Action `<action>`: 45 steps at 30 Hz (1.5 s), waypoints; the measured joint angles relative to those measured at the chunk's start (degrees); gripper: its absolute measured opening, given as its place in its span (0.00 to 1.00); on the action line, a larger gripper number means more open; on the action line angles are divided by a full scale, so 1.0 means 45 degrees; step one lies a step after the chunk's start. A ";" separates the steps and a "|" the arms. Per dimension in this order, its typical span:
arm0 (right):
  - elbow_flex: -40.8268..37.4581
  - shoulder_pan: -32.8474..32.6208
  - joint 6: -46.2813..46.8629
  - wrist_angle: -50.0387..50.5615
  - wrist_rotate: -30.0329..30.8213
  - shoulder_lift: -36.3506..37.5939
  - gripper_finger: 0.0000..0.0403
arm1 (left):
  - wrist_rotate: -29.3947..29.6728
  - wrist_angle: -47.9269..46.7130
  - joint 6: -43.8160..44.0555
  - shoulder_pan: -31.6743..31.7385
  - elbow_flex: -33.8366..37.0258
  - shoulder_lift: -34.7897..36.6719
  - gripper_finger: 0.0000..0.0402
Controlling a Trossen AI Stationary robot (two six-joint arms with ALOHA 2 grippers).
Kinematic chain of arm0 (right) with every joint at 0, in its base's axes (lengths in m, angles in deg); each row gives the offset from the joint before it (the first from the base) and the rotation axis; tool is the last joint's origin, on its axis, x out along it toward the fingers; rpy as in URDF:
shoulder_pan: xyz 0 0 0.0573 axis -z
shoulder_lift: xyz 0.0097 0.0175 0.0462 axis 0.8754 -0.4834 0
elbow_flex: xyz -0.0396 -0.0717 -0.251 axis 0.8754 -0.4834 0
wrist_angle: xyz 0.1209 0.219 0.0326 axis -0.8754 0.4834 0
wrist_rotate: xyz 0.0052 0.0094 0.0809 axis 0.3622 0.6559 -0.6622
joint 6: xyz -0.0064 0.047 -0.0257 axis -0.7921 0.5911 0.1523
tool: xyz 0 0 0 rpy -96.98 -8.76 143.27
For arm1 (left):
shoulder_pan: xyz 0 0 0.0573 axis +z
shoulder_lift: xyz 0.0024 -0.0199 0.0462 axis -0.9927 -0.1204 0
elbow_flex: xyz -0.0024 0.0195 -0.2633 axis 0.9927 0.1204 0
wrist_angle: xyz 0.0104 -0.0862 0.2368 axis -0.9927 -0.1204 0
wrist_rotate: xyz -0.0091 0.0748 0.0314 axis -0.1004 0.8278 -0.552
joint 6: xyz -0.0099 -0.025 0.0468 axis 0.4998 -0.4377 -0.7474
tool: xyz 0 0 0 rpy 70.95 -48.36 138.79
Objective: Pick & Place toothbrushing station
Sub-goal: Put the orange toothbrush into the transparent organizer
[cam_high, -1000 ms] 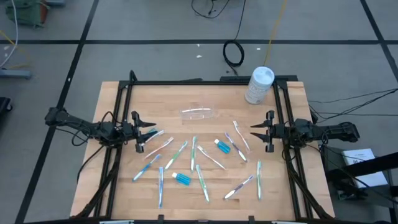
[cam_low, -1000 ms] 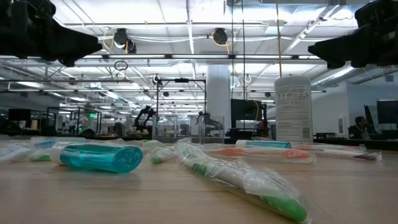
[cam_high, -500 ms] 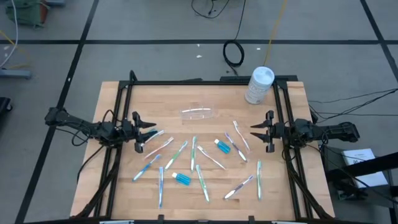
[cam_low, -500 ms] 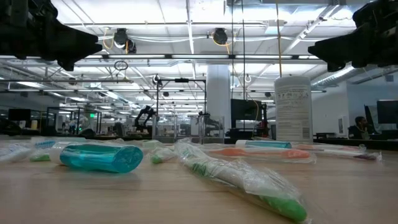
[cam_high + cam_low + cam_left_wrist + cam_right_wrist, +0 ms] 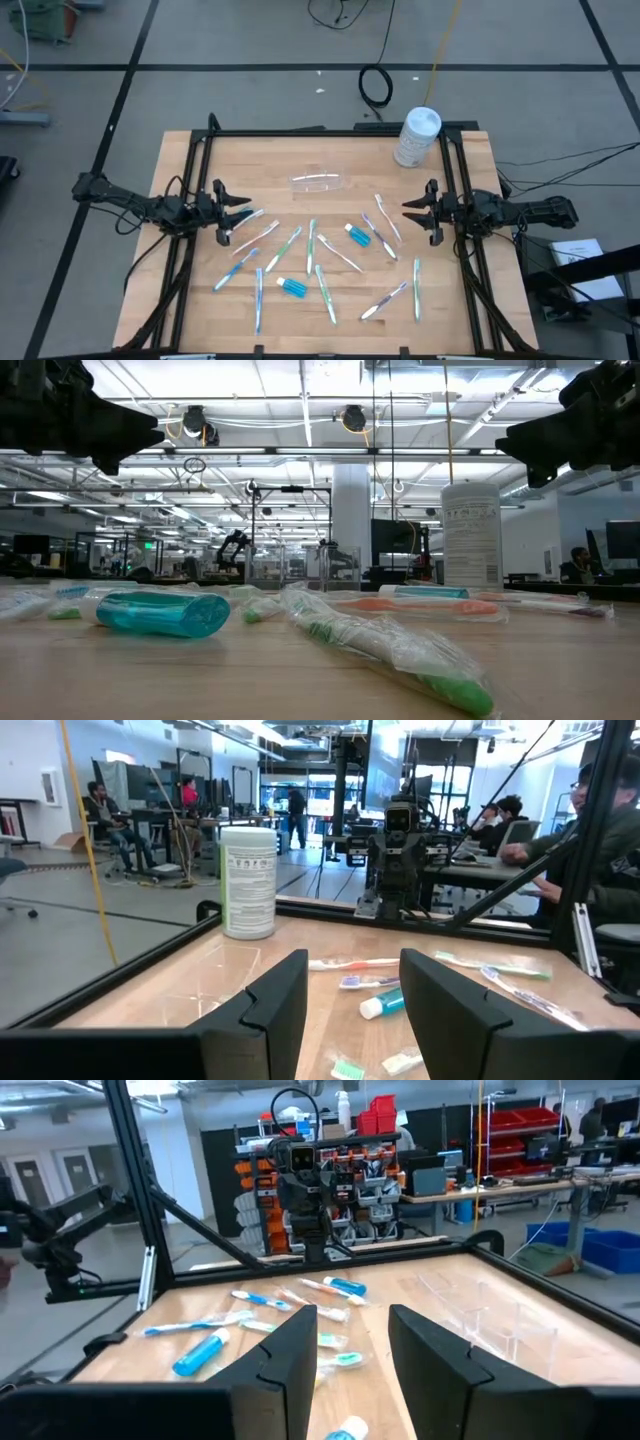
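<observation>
The clear plastic holder sits on the wooden table (image 5: 200, 160), toward the far middle. Several toothbrushes (image 5: 312, 245), white, green, blue and pink, lie flat and scattered across the middle, some in clear wrappers (image 5: 400, 645). Three short blue tubes (image 5: 358, 235) (image 5: 292, 288) lie among them. My left gripper (image 5: 243, 210) hovers open at the table's left side, pointing level toward the brushes, with nothing between its fingers (image 5: 270, 1010). My right gripper (image 5: 408, 212) hovers open at the right side, facing it, its fingers (image 5: 285, 1355) equally bare.
A tall white round-lidded canister (image 5: 418, 137) stands at the far right corner. A black frame (image 5: 330, 131) runs along the table's edges. Bare wood lies along the far left and near the front edge. People (image 5: 110, 815) sit in the room beyond.
Both grippers have stayed in place above the table and have rolled a little about the line they point along, the right one more than the left. Nothing on the table has moved.
</observation>
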 joint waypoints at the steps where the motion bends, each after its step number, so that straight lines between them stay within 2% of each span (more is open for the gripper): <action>1: 0.0003 0.0002 -0.0089 0.0000 0.0000 -0.0002 0.29 | 0.0000 0.0000 -0.0013 -0.0003 0.0002 -0.0003 0.41; 4: 0.0001 -0.0003 -0.0456 0.0000 0.0002 -0.0002 0.29 | 0.0000 -0.0005 0.0454 -0.0003 -0.0002 -0.0003 0.41; 8: 0.0003 -0.0002 -0.0583 -0.0005 0.0000 0.0003 0.29 | 0.0015 0.0218 0.2643 0.0002 -0.0176 -0.0003 0.41; 13: 0.0003 0.0000 -0.0699 -0.0007 0.0000 -0.0002 0.29 | 0.0040 -0.0538 0.1982 -0.0142 -0.1788 -0.0634 0.41; 17: -0.0002 -0.0003 -0.1370 -0.0029 0.0005 0.0003 0.29 | 0.0366 -0.1892 0.1748 -0.0404 -0.3648 -0.2747 0.41; 22: 0.0002 -0.0001 -0.2378 -0.0061 0.0005 0.0001 0.29 | 0.1240 -0.5491 0.1938 -0.0512 -0.6121 -0.6584 0.41; 25: -0.0002 0.0000 -0.2394 -0.0057 0.0005 0.0002 0.29 | 0.1067 -0.7793 0.3927 -0.0316 -0.7412 -0.8606 0.41; 27: 0.0003 -0.0003 -0.2394 -0.0049 0.0005 0.0003 0.29 | 0.0289 -0.8817 0.5641 -0.0107 -0.8030 -0.9802 0.41; 34: 0.0003 0.0002 -0.3176 -0.0052 0.0005 -0.0002 0.29 | -0.2362 -0.9778 0.9260 0.0451 -0.8419 -1.2843 0.41; 39: 0.0003 -0.0001 -0.3633 -0.0053 0.0005 0.0003 0.29 | -0.2643 -1.1012 1.0709 0.1096 -0.8419 -1.4007 0.41; 45: 0.0002 0.0001 -0.3666 -0.0092 0.0005 0.0003 0.29 | -0.2990 -1.1045 1.0718 0.2052 -0.8419 -1.5049 0.41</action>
